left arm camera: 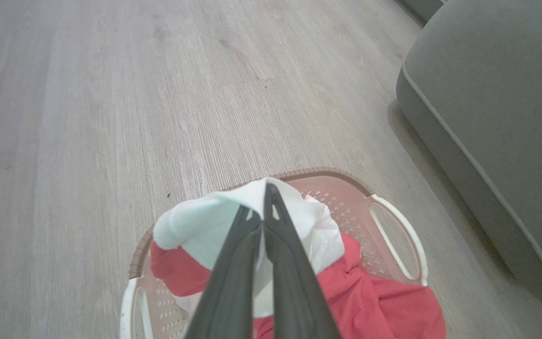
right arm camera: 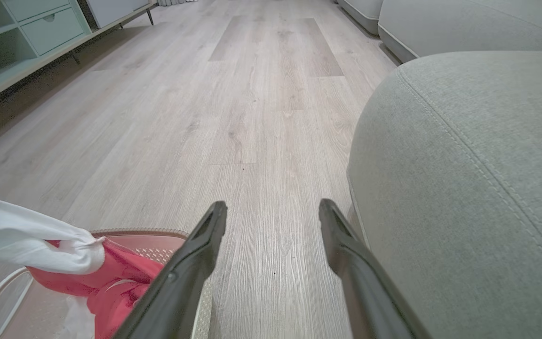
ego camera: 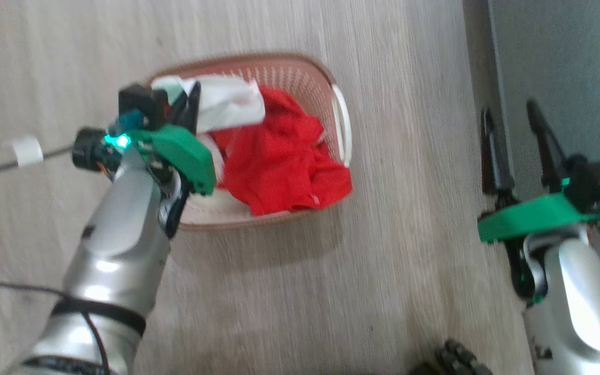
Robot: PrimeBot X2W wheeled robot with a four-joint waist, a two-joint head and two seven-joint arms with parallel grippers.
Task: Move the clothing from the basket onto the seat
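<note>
Upper centre, our left gripper (ego camera: 194, 96) pinches the white garment (ego camera: 229, 104) over the basket (ego camera: 342, 125) of red clothing (ego camera: 279, 156); our right gripper (ego camera: 508, 110) gapes at right.

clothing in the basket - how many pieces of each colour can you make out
white garment: 1, pinched in the left gripper
red garment: 1 bunched heap; folds may hide more
total: at least 2

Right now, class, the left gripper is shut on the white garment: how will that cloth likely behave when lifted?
Probably floppy: the white garment drapes in folds around the left gripper. Likely light, as a fingertip pinch holds it up. It overlaps the red clothing, so it may drag some along.
</note>
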